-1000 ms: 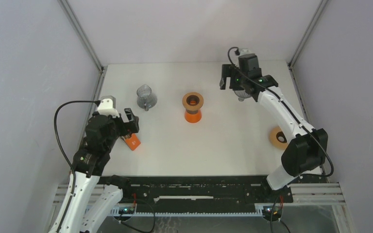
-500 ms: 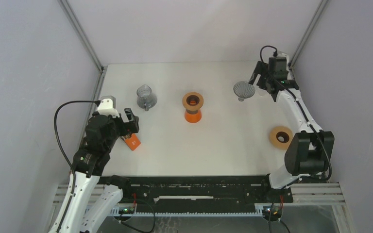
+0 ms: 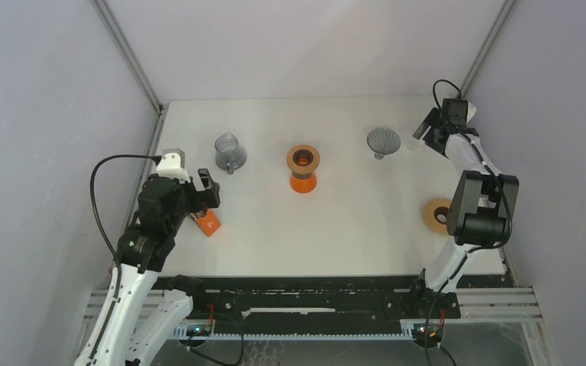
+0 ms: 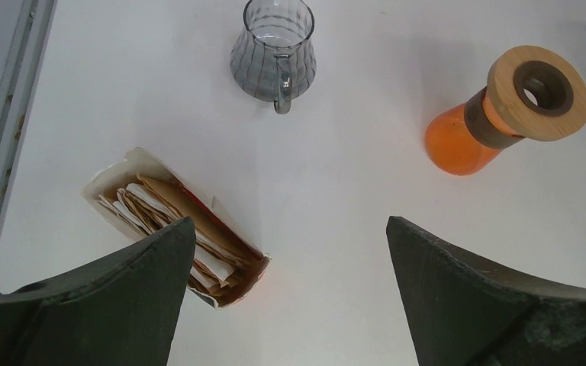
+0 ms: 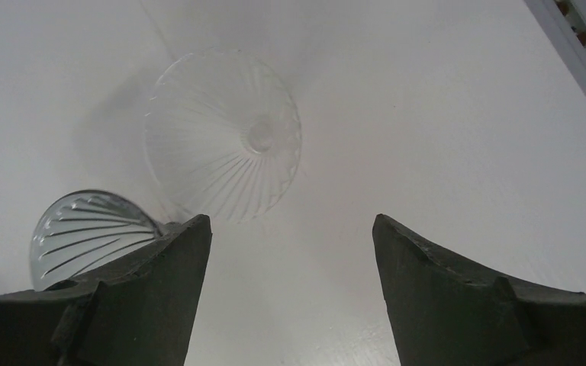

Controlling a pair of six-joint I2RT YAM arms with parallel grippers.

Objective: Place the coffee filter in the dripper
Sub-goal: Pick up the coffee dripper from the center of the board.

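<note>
The left end effector (image 4: 290, 229) is held wide open and empty above the coffee filters (image 4: 164, 206), which are stacked in an open box (image 4: 114, 171) on the table (image 4: 351, 198). The right end effector (image 5: 290, 221) is likewise spread with nothing gripped, above a clear dripper (image 5: 225, 133) with a grey dripper (image 5: 91, 229) just beside it. No filter has been taken yet, so the pick-up is judged to be in hand. A single filter must next be pinched from the stack and carried across.
</note>
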